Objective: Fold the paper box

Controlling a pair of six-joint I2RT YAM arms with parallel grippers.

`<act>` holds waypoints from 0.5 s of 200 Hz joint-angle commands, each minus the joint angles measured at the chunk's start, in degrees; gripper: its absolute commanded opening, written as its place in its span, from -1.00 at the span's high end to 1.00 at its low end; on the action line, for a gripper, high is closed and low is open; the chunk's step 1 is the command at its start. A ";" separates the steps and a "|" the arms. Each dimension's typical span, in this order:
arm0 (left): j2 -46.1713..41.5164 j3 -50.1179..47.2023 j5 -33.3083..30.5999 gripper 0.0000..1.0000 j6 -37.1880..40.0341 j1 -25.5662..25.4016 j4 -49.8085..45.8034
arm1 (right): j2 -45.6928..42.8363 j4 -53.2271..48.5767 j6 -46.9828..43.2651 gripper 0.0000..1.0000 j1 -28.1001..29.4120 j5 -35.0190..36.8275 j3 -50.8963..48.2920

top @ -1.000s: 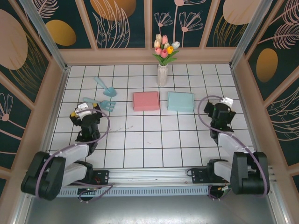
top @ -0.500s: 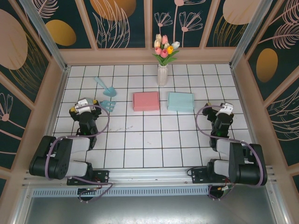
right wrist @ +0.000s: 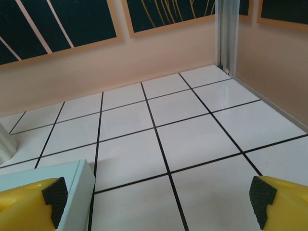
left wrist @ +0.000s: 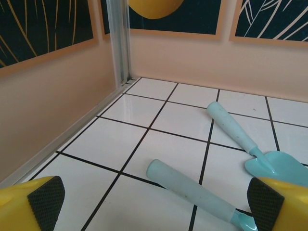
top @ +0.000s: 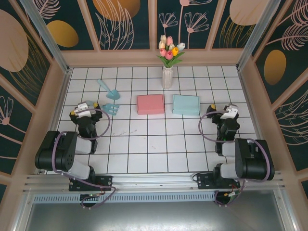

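We see our left gripper (top: 84,109) at 9 o'clock on the tiled table (top: 144,144) and our right gripper (top: 230,110) at 3 o'clock, both with fingers spread wide and holding nothing. The pink paper box (top: 150,104) lies just toward 12 o'clock from the table's middle. The pale blue paper box (top: 186,104) sits beside it at its 3 o'clock, apart from both grippers.

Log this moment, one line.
left tool: open, empty | right tool: open, empty | pink box, blue box: on table, ungripped
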 commanded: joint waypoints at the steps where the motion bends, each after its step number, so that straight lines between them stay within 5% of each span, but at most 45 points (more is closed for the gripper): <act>1: 0.19 0.60 2.62 -0.98 -1.25 0.44 2.73 | 0.45 6.49 -0.85 -0.98 -0.13 -1.87 -0.83; 36: 0.18 0.47 2.64 -0.97 -1.13 0.43 2.99 | 4.81 9.98 -2.75 -0.98 -0.04 -7.07 -0.33; 74: 0.10 0.51 2.66 -0.98 -1.16 0.44 2.84 | 9.78 14.17 -1.61 -0.98 0.23 -2.99 0.01; 100: 0.11 0.51 2.71 -0.98 -1.20 0.39 2.84 | 9.82 2.36 -3.01 -0.98 2.15 -0.87 6.12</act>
